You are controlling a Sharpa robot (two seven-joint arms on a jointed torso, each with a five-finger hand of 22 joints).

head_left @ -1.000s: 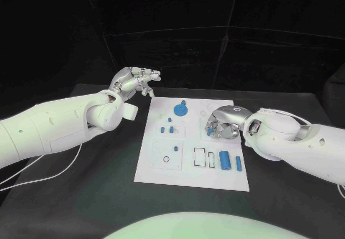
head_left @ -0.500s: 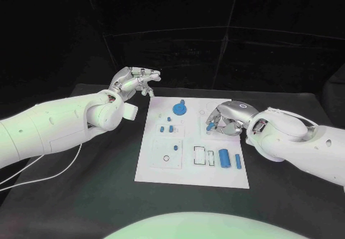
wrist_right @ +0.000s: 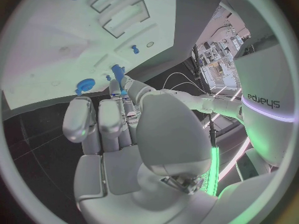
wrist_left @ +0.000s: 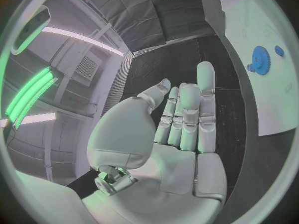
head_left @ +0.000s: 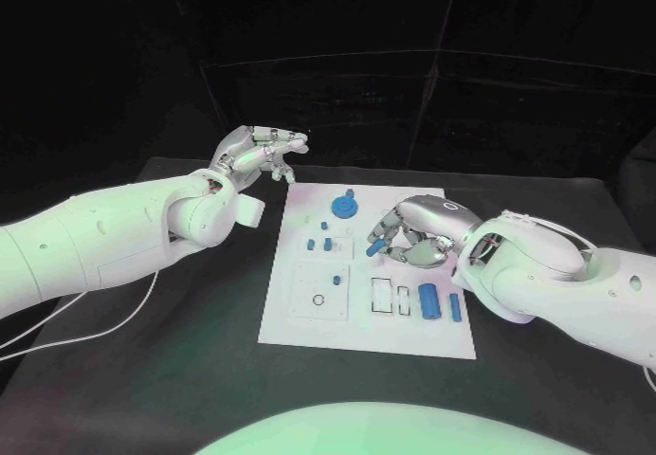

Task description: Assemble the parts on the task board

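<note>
Now: right hand (head_left: 410, 232) holds a small blue peg (head_left: 377, 246) over the board (head_left: 367, 332).
Flat white rectangular board lies mid-tabletop (head_left: 205, 379), matte black. Right hand's metallic fingers pinch the cylindrical peg above the board's centre. Toothed blue gear (head_left: 343, 207) sits toward 12 o'clock; a smooth blue cylinder (head_left: 429, 301) toward 4 o'clock beside rectangular slots. Left hand (head_left: 257, 152), fingers loosely curled, empty, hovers off the board at 11 o'clock.
</note>
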